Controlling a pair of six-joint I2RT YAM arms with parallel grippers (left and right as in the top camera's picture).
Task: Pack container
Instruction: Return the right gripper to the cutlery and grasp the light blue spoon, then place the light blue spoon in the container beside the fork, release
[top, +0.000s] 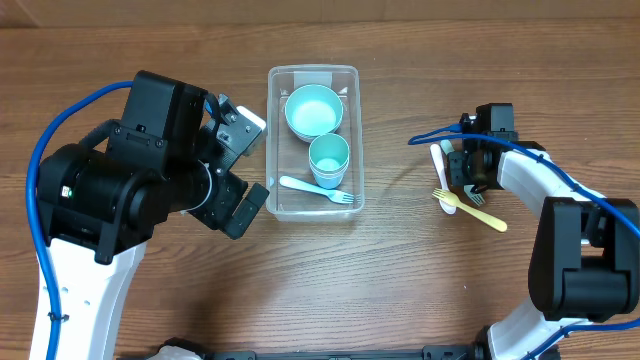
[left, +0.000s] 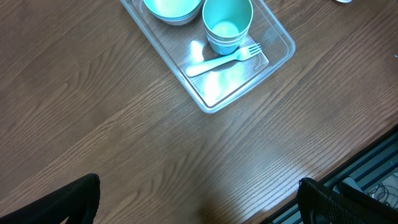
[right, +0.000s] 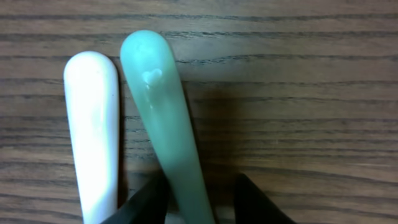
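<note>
Clear container (top: 352, 130) in the upper middle of the overhead frame, long way running top to bottom. Holds a teal bowl (top: 313, 108), a teal cup (top: 328, 158) and a pale blue fork (top: 318, 190). Left fingers (top: 241, 165) spread wide high above the bench to its left, holding nothing. Right fingers (top: 467, 172) well off at middle right, down over a green handle (right: 163, 124) lying beside a white handle (right: 93, 130). Narrow, one on each side of the green one; cannot tell if pinching yet. Probably calls for a lift, then a carry to the left, toward the container. Yellow fork (top: 470, 208) just below on the bench (top: 400, 290).
</note>
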